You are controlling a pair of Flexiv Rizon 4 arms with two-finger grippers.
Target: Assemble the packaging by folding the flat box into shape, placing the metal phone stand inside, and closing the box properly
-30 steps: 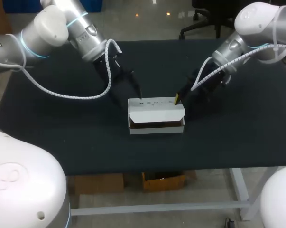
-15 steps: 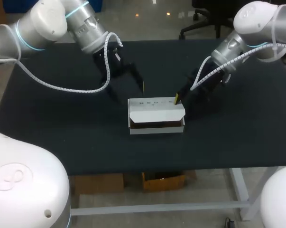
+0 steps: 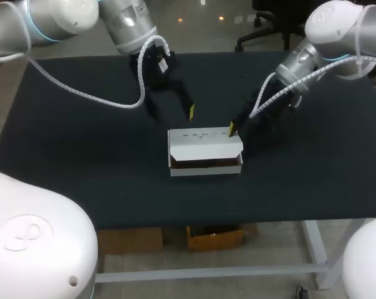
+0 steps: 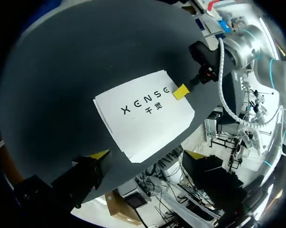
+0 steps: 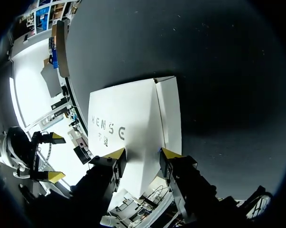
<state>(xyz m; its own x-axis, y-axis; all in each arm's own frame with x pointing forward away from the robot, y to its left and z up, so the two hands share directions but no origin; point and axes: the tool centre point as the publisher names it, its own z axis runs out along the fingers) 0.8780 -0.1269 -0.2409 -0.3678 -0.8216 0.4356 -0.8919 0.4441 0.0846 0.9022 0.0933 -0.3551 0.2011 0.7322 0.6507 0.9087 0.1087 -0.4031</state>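
Right gripper (image 5: 143,155) spread, one tip touching box (image 3: 205,148) lid corner; left gripper (image 3: 173,114) spread, nothing held. Box white, lid lowered, front gap seen.

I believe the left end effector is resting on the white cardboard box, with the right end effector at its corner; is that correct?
No: in the head view the left end effector is clear of the white cardboard box, behind it; the right end effector is at its corner.

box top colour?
The box is white on top with dark lettering. It shows best in the left wrist view.
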